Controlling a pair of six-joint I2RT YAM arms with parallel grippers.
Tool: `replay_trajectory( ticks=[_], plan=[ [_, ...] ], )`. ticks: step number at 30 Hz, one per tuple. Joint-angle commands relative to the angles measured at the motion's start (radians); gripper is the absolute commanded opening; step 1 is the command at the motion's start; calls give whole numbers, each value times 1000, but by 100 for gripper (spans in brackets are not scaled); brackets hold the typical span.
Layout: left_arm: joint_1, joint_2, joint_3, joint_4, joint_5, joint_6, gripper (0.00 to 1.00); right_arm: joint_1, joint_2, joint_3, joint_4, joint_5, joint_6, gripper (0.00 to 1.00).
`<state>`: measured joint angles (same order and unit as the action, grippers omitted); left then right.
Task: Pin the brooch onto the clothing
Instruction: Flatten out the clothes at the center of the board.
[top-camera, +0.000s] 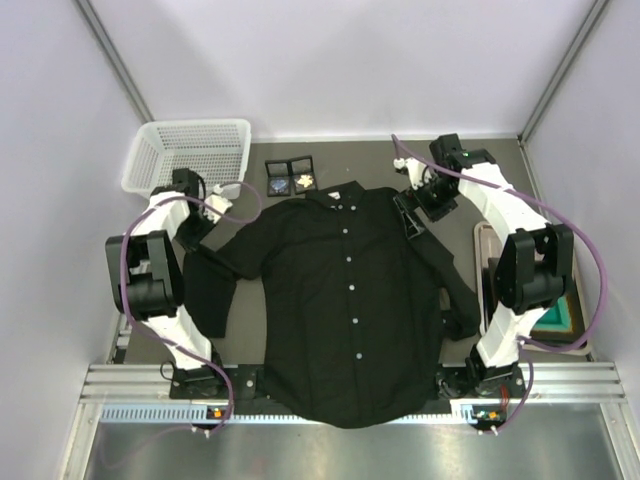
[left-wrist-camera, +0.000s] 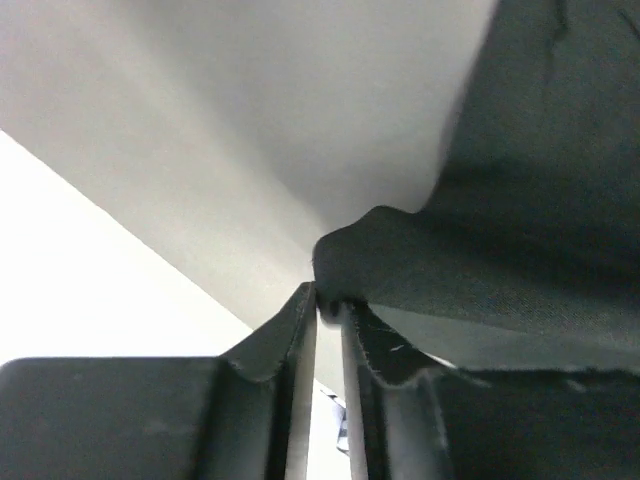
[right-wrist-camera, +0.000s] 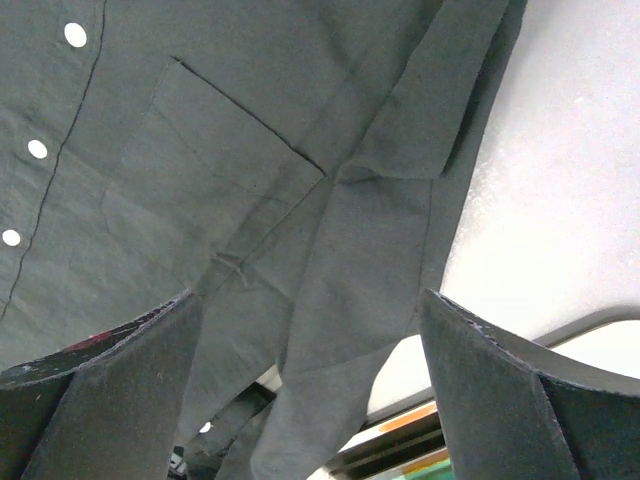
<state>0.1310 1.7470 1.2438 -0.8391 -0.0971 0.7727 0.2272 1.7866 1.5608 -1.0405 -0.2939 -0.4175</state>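
The clothing (top-camera: 350, 300) lies spread buttons-up on the table (top-camera: 360, 155), with one edge pinched.
It is laid flat, likely to give a steady pinning face. The left gripper (left-wrist-camera: 328, 300) is clamped on a fold at the clothing's edge, probably to tension it, while the right gripper (right-wrist-camera: 305, 300) gapes wide over the pocket (right-wrist-camera: 230, 140). The brooch may sit in the black case (top-camera: 290, 180) beyond the collar (top-camera: 335, 195), but it is too small to tell.

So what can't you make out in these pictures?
Brooch: top view, the bits in the black case are too small to identify.
Tray at right: top view, the right arm covers most of it.
Left wrist view: shirt cloth near the lens hides whatever lies behind it.
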Motion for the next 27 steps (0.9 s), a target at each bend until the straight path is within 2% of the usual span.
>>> replay_trajectory(
  ticks=[1,2,3,5,7,10,11,15,16,22,25,27],
  plan=[
    [12,31,94,49,-80,22,35,9,-61,-22,0,-30,-4,88],
    [24,4,106,5,10,16,60,6,-69,-33,0,-31,-9,88],
    [44,-13,114,-26,57,20,72,6,-76,-42,-1,-31,-12,88],
    [96,-73,114,-104,173,45,88,9,-101,-65,-4,-33,-24,89],
    [142,-119,91,-213,308,86,90,9,-115,-80,-9,-39,-29,89],
    [225,-208,-10,-281,381,121,92,12,-133,-105,-12,-63,-29,89],
    [235,-257,-99,-282,378,134,92,18,-139,-113,-18,-70,-29,89],
    [237,-365,-312,-160,336,113,93,43,-157,-136,-23,-83,-27,89],
    [236,-372,-342,-102,330,97,93,47,-161,-142,-24,-83,-26,89],
    [233,-293,-423,-25,280,53,86,92,-203,-189,-35,-88,-26,89],
    [226,-251,-467,0,238,71,77,115,-222,-205,-46,-90,-32,89],
    [225,-227,-503,40,183,89,62,135,-233,-220,-49,-87,-40,89]
  ],
)
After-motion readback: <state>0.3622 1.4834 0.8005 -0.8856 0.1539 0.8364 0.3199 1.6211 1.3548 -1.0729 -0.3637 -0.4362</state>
